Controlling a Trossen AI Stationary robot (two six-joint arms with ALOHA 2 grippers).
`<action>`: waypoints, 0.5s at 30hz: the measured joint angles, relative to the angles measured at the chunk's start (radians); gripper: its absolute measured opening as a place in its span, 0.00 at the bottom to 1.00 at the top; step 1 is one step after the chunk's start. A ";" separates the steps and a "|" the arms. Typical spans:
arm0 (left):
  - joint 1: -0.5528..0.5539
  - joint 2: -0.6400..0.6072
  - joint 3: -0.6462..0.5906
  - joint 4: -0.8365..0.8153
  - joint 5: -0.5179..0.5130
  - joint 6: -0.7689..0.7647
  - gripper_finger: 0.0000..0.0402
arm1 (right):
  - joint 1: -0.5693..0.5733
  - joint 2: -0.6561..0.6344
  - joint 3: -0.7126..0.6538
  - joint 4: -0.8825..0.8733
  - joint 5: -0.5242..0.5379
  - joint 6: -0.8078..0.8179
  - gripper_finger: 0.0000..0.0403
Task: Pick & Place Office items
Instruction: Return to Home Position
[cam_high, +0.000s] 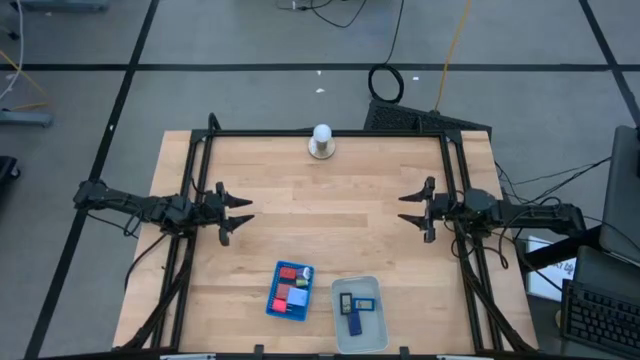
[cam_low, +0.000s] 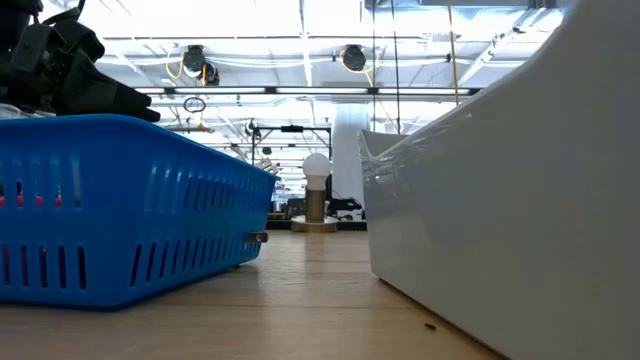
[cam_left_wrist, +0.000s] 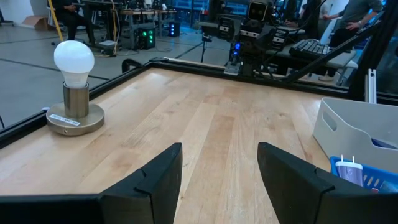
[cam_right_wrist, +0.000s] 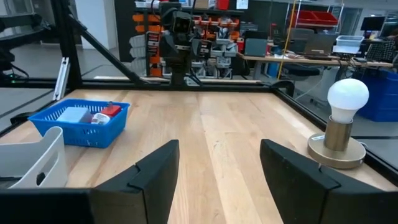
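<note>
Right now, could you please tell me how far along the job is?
Done: office items lie in the blue basket and gray bin; none shows loose on the table. In hand: nothing; left gripper and right gripper sit open at the sides. Left: apparently nothing to pick.

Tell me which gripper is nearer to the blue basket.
Left. In the high view, the left gripper is up-left of the blue basket; the right gripper is farther off, up-right, past the gray bin.
</note>
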 joint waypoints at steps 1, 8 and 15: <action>0.000 0.000 0.000 0.000 0.000 0.000 0.53 | 0.000 0.002 0.000 -0.001 0.000 -0.001 0.54; 0.000 0.000 0.000 0.000 0.000 0.000 0.53 | 0.000 0.002 -0.001 0.000 0.000 -0.001 0.55; 0.000 0.000 0.000 0.000 0.000 0.000 0.53 | 0.000 0.002 -0.001 -0.001 0.001 -0.001 0.54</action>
